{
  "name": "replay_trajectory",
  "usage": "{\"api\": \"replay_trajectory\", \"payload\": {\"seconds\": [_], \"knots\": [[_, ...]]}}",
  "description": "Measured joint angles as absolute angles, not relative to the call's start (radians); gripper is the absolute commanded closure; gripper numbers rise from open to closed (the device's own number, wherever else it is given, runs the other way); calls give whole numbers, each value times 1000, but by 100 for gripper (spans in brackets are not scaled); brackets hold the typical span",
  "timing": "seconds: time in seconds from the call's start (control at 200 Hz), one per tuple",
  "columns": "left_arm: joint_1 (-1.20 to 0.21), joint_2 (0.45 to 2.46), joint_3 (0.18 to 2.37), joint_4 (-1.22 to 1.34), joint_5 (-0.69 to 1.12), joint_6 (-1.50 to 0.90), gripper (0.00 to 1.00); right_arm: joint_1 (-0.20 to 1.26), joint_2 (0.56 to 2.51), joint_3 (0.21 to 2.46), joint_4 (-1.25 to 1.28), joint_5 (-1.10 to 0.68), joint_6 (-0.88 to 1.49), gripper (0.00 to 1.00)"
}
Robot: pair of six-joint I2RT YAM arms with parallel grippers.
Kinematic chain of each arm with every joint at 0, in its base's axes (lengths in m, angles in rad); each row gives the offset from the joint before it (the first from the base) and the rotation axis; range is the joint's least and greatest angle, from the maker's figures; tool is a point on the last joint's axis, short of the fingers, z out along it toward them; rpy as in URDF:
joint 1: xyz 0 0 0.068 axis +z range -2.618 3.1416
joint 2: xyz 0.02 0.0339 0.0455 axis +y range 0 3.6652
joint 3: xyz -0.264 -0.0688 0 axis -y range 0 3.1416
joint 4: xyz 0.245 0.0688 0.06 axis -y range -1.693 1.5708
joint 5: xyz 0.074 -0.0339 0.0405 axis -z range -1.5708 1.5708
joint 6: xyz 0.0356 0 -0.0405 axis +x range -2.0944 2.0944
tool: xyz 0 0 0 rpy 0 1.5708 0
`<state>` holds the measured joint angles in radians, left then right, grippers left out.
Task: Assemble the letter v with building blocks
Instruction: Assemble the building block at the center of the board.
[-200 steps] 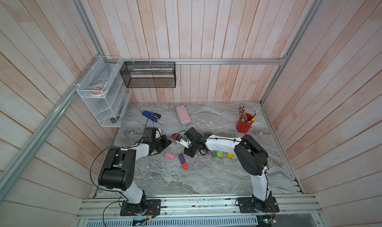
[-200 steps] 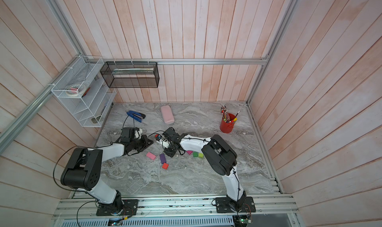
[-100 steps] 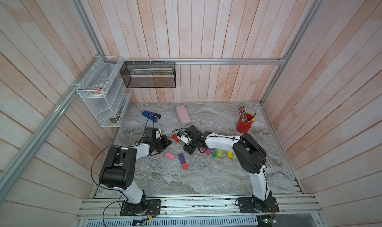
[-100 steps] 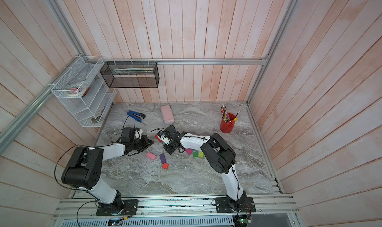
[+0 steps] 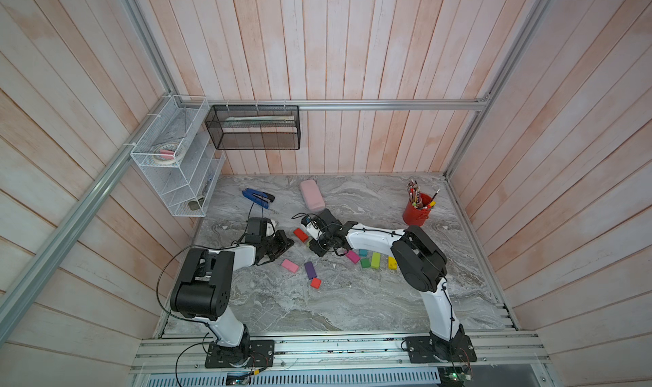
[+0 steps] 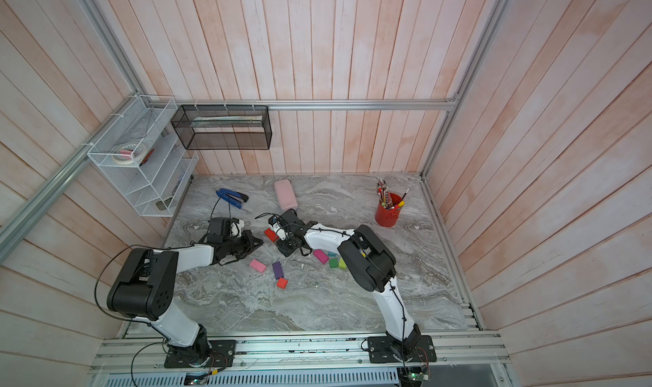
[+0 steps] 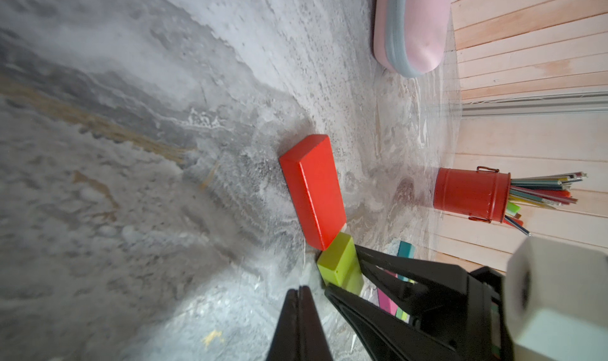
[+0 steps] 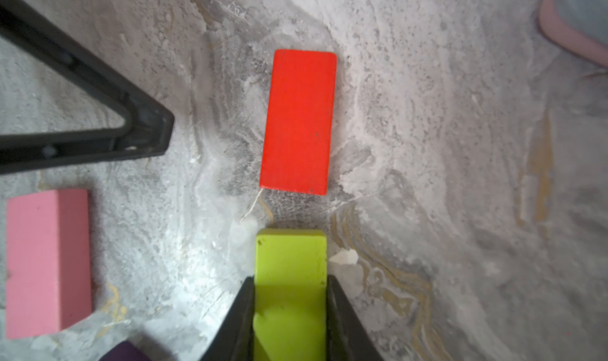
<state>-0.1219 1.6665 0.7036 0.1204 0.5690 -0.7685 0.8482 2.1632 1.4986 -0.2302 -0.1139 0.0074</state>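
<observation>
Since a second ago our right wrist has shifted a little over the table (image 5: 352,307), while the red brick (image 5: 300,234) lies where it lay. Our right gripper (image 8: 289,278) has its fingers partly closed, clamped on the long sides of a lime brick (image 8: 291,254), whose free end juts past the tips. That brick's long axis runs in line with the red brick's, end facing end, and the right wrist view shows a narrow strip of table between them. In a top view the red brick slants from far-left to near-right at mid-table. We cannot tell whether the lime brick rests on the surface. Both are flat-faced rectangular bricks in matte paint, the lime one chipped in spots. The table is grey and marble-veined. Our left gripper (image 7: 298,293) sits just beside them, its black triangular fingers pressed together on nothing. A pink brick (image 8: 47,260) lies near.
</observation>
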Motion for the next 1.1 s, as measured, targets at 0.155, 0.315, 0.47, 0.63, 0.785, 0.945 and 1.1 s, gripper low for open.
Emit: {"api": "replay_trajectory", "payload": {"seconds": [0.155,0.315,0.47,0.63,0.785,0.945,1.1], "knots": [[-122,1668,704,120,569,-768,100,848,2183,1525,-226,-113,11,100],[-122,1677,704,120,571,-768,100,848,2192,1537,-223,-113,19,100],[-122,1681,704,121,572,-768,100,848,2199,1547,-223,-113,23,100],[-124,1681,704,121,572,-768,100,848,2200,1549,-224,-113,25,94],[-125,1683,704,122,573,-768,100,847,2204,1559,-229,-113,33,83],[-126,1702,704,127,580,-768,100,844,2205,1565,-236,-118,49,73],[-126,1705,704,128,585,-768,100,841,2207,1571,-243,-134,61,64]]}}
